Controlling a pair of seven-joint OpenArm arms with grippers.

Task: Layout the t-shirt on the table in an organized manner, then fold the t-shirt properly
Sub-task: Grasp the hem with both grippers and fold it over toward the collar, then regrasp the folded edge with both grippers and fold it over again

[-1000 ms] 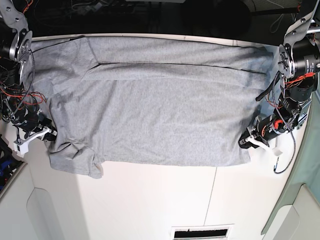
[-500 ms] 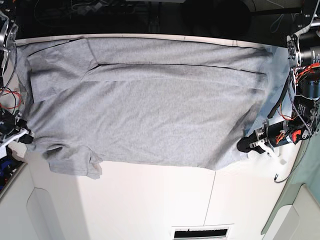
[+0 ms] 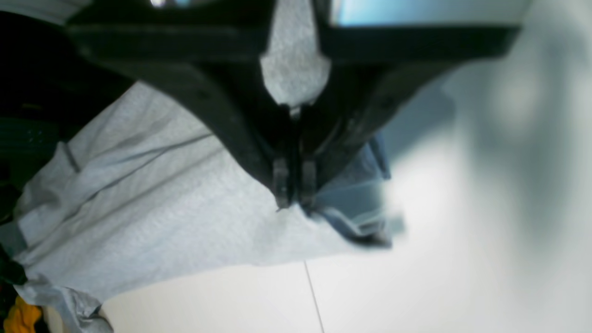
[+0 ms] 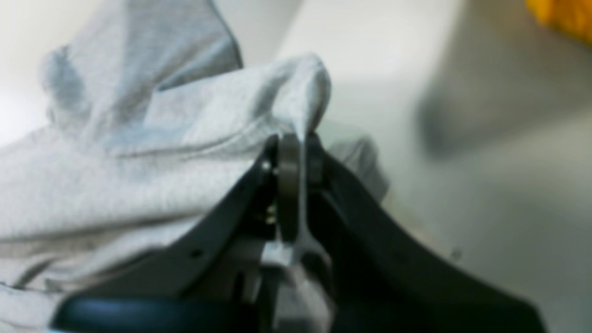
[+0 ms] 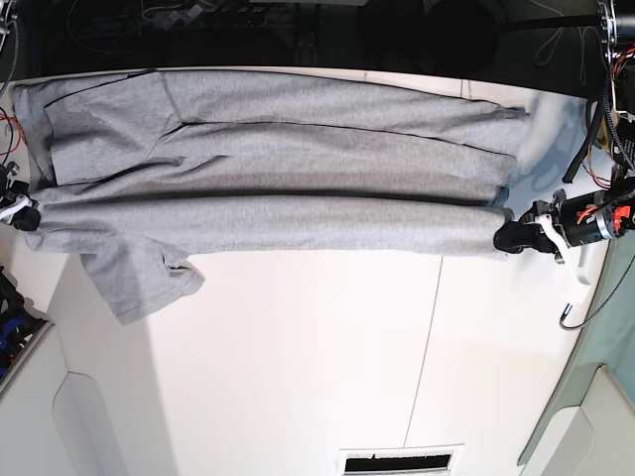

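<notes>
The light grey t-shirt [image 5: 278, 164] lies stretched in long folds across the far half of the white table [image 5: 298, 367]. Its near edge is pulled taut between my two grippers, and one sleeve [image 5: 134, 278] droops onto the table at the left. At the right of the base view my left gripper [image 5: 513, 237] is shut on the shirt's corner; the left wrist view shows its black fingers [image 3: 294, 203] pinched on grey cloth [image 3: 152, 203]. My right gripper [image 5: 24, 214] at the far left is shut on a bunched fold [image 4: 300, 138] of the t-shirt [image 4: 115, 185].
A thin dark seam [image 5: 429, 327] runs across the table's near half. A slotted opening [image 5: 402, 461] sits at the near edge. Green cloth [image 5: 607, 347] hangs past the table's right edge. Something yellow [image 4: 564, 14] shows at the corner of the right wrist view.
The right gripper has shut on the shirt. Both grippers have moved outward and towards the far side, drawing the near edge back and stretching the shirt taut into a narrower band.
</notes>
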